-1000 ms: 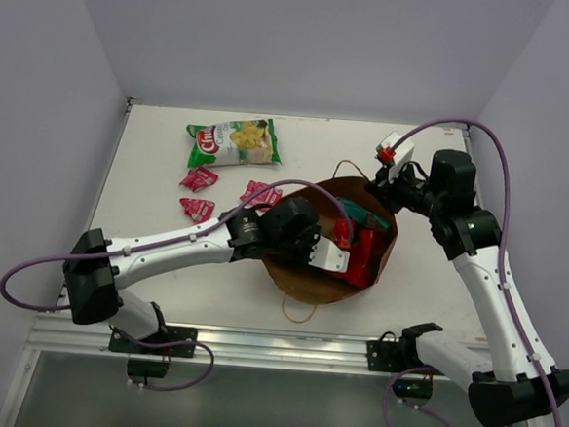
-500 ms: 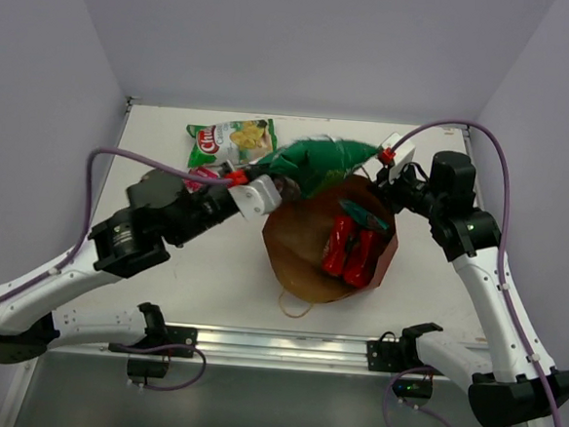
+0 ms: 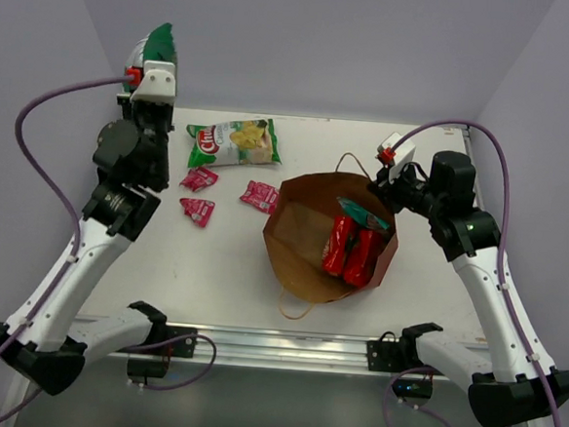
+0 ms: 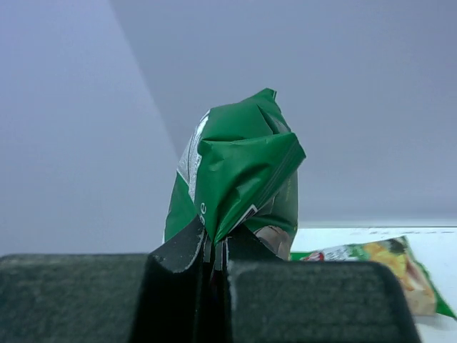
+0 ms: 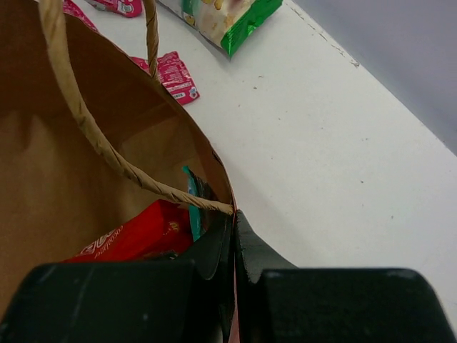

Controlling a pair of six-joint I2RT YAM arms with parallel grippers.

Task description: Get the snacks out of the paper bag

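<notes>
Just lifted out, the crumpled green foil packet (image 4: 243,164) sits clenched in the left tool (image 4: 214,244); the right tool (image 5: 234,232) pinches the red-brown paper bag (image 3: 298,236).

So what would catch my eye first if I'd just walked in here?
Probably the left gripper, high in the air at the far left corner, pinching a crumpled green packet. Then the open paper bag right of centre, red packets inside, its rim pinched by the right gripper.

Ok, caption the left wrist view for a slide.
Left pincer shut on a crumpled green packet, chip bag on the table behind.
</notes>
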